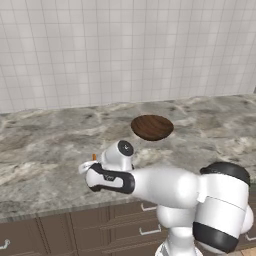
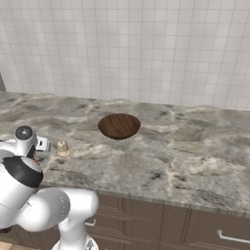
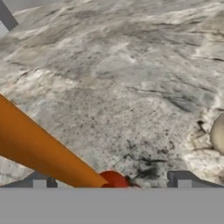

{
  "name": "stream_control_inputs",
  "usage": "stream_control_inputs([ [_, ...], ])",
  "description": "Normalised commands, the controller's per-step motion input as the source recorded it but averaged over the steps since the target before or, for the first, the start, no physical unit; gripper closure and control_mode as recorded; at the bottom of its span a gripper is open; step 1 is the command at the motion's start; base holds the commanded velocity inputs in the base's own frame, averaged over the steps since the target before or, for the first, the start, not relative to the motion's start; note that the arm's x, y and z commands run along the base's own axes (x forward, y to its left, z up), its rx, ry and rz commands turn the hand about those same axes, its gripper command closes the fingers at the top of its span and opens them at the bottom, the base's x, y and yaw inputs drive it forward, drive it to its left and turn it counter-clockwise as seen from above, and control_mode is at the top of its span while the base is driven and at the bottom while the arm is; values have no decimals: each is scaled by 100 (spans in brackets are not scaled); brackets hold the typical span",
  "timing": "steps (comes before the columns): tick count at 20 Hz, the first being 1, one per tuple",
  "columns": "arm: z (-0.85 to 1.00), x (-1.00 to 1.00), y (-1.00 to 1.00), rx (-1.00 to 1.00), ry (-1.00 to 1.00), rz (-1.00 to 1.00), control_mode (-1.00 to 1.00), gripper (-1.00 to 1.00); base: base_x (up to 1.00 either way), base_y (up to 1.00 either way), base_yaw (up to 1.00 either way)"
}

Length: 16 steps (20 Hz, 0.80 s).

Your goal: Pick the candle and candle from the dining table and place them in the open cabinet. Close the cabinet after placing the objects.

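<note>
Both candles remain on the tabletop (image 2: 195,146), left of the brown bowl (image 2: 119,125); the cream candle (image 2: 62,148) stands nearer the bowl, the orange taper (image 3: 39,151) rises between the spread, empty fingers (image 3: 39,180); nothing is lifted, stowing and closing the cabinet remain.

dining table (image 1: 45,145): marbled stone, smooth | bowl (image 2: 119,125): brown wood, matt

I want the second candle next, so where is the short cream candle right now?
The cream candle stands on the dining table, left of the brown bowl in the right base view, close beside the open gripper.
</note>
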Motion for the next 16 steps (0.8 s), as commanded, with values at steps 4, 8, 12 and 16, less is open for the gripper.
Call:
stream_control_inputs([
  [4,-12,21,3,0,0,0,-100,100,0,0,0],
  [8,-9,0,0,0,0,0,-100,100,0,0,0],
  [12,-2,0,0,0,-1,1,-100,100,0,0,0],
  [16,25,-10,3,0,-7,5,-100,100,0,0,0],
])
